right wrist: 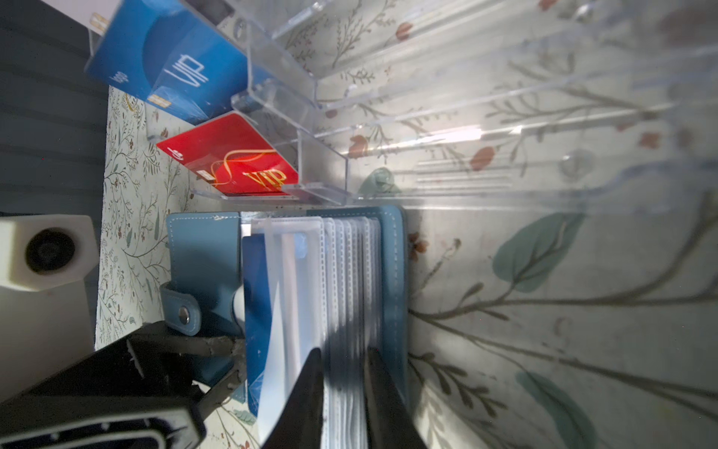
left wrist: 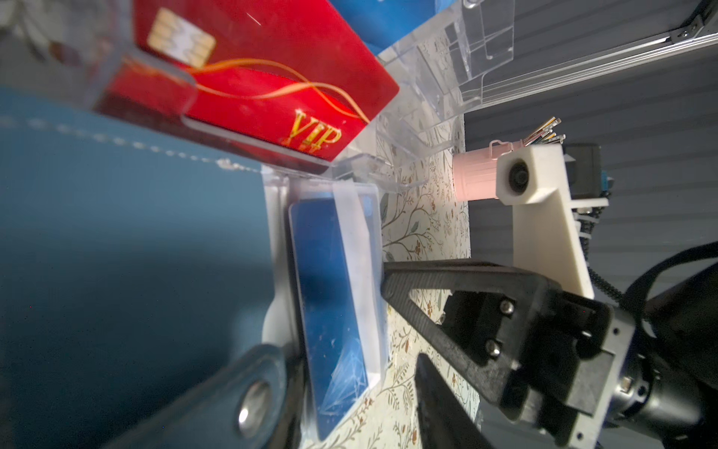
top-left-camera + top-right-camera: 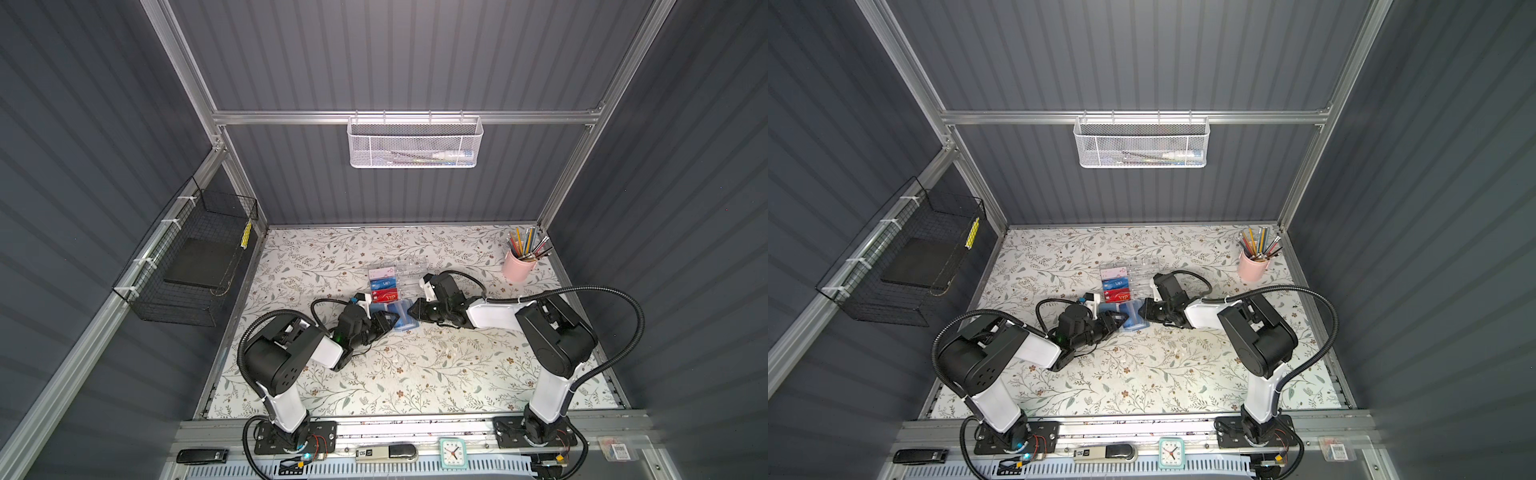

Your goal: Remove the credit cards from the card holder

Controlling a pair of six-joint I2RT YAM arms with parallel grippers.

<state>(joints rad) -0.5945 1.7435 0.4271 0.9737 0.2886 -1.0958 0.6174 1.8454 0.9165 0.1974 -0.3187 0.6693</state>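
Card holder (image 3: 401,319) lies open on floral tabletop (image 3: 415,365), grey walls (image 3: 395,62) around.

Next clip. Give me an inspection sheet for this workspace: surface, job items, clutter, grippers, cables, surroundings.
Surface: floral-patterned tabletop; nothing spilled.
Job's things: card holder lies open with its clear sleeves fanned; one blue credit card sits in a sleeve; a blue VIP card stands in the acrylic box.
Clutter: clear acrylic box beside the holder, also holding a red VIP card and a pink-white card; pink pencil cup.
Grippers: left gripper has its jaws apart at the holder's cover; right gripper has fingers either side of several sleeves, grip unclear.
Cables: black conduits arch beside both arms.
Surroundings: white mesh basket, black wire basket, clock.
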